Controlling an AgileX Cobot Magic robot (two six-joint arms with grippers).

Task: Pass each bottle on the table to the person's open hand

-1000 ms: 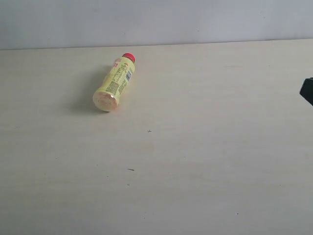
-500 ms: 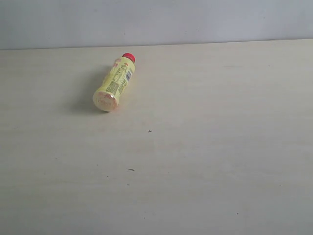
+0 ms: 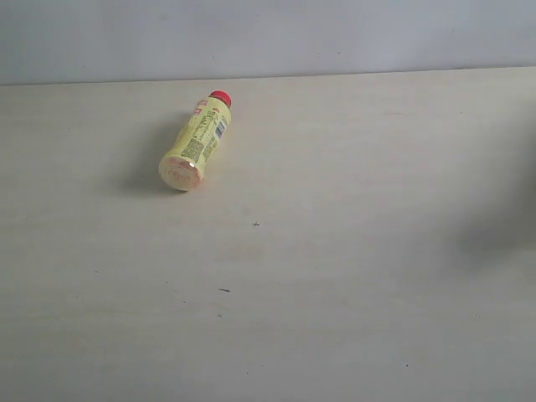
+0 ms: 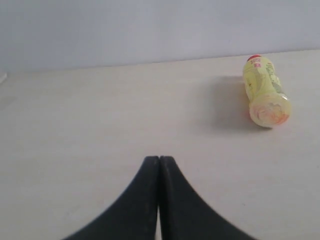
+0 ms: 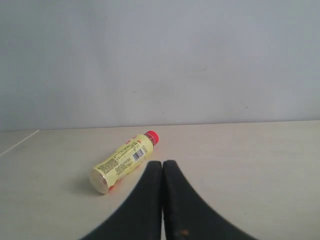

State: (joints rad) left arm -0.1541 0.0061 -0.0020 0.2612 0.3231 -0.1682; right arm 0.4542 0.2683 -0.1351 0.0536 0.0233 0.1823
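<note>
Yellow red-capped bottle (image 3: 195, 144) on its side, tabletop (image 3: 352, 251).

My left gripper (image 4: 159, 160) is closed, its two black fingers (image 4: 140, 207) pressed flat against each other along one thin seam, with nothing caught between them; they widen from a narrow shared tip back toward my wrist; my right gripper (image 5: 162, 163) is likewise closed, its dark fingers (image 5: 186, 210) meeting edge to edge and holding nothing; both point forward at a shallow angle, each pair symmetrical about its seam.

Lab-like: bare table (image 3: 352, 327), blank wall (image 3: 276, 33)
</note>
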